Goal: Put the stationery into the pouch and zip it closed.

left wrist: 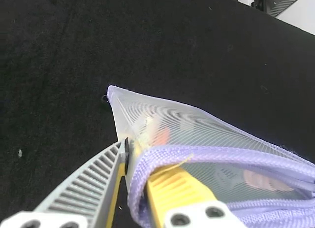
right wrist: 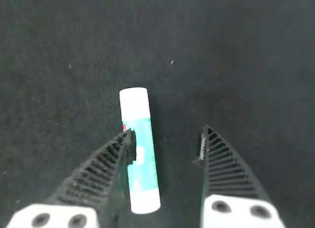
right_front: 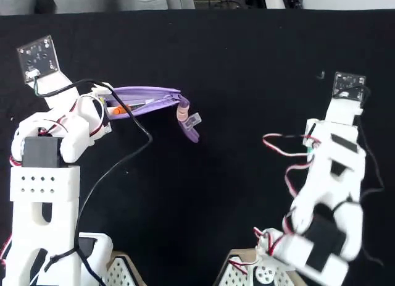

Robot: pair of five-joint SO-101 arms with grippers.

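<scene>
High view: the purple mesh pouch [right_front: 151,96] is held up over the black table [right_front: 234,63], in the far left part, zipper mouth open along its length. An orange item [right_front: 117,110] shows inside near the left arm's end, and a pink item [right_front: 182,113] sits at the other end of the pouch by the clear zipper tag [right_front: 194,120]. The left gripper [right_front: 105,110] is right at the pouch's end. The right arm [right_front: 333,162] is well apart from the pouch, over on the right side of the table, and from up here you can't tell what its jaws are doing since the arm covers them.

Left wrist view: the left gripper [left wrist: 133,156] is clamped down on the pouch [left wrist: 197,139], pinching its purple edge. The yellow finger [left wrist: 172,188] is on the inside and the grey ribbed finger [left wrist: 93,181] on the outside. Blurry orange and pink shapes show through the mesh.

Right wrist view: the right gripper [right wrist: 166,142] is about half open and has hold of nothing. A glue stick [right wrist: 140,149], white with a teal label, lies flat on the table between the 2 fingers, tight up against 1 of them and clear of the other.
</scene>
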